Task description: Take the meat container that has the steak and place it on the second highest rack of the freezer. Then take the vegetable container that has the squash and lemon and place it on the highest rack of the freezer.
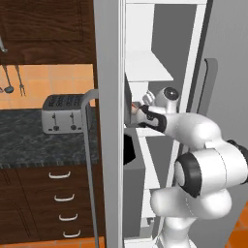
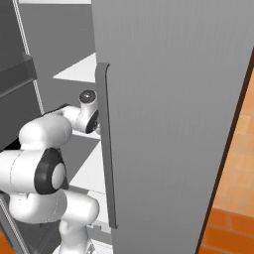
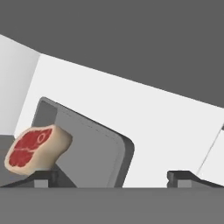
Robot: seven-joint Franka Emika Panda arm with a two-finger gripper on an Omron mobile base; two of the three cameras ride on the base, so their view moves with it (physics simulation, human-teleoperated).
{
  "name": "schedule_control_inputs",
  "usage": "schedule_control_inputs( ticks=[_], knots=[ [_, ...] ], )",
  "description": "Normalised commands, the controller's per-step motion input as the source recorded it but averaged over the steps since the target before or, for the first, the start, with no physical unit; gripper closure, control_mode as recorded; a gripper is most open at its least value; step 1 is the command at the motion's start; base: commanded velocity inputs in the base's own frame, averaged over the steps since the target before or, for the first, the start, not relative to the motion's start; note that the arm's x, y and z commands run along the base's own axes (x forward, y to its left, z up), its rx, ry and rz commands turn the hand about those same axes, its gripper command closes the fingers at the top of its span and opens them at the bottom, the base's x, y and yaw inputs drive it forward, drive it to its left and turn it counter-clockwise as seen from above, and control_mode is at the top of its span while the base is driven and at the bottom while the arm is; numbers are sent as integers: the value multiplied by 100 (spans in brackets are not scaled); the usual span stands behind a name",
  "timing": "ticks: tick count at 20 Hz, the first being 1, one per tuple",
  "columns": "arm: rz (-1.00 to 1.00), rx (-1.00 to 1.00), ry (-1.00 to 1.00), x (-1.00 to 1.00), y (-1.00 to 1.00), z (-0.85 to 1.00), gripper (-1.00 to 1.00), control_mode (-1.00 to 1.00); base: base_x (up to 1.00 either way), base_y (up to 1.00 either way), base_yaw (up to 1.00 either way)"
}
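Hand view: gripper [image 3: 111, 177] fingers spread, nothing between them; steak [image 3: 36, 149] sits in grey meat container [image 3: 94, 151] on a white freezer shelf [image 3: 166, 131], off toward left finger. Risk, my guess: closing off-centre clips the container wall and tips it

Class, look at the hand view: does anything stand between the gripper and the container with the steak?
Nothing visible does. The gripper is right at the grey container on the white shelf, with the steak lying at the container's left edge.
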Motion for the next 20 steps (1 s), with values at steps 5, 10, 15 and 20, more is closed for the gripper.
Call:
schedule_control_inputs(
  ticks=[5, 10, 15, 20],
  knots=[
    [2, 0, 2, -58, 0, 37, -100, -100, 0, 0, 0],
    [6, -1, 0, -89, 0, 12, -100, -100, 0, 0, 0],
    [11, -3, 5, -85, -8, 35, -100, -100, 0, 0, 0],
    [15, -7, 14, -63, -8, 39, -100, -100, 0, 0, 0]
  ],
)
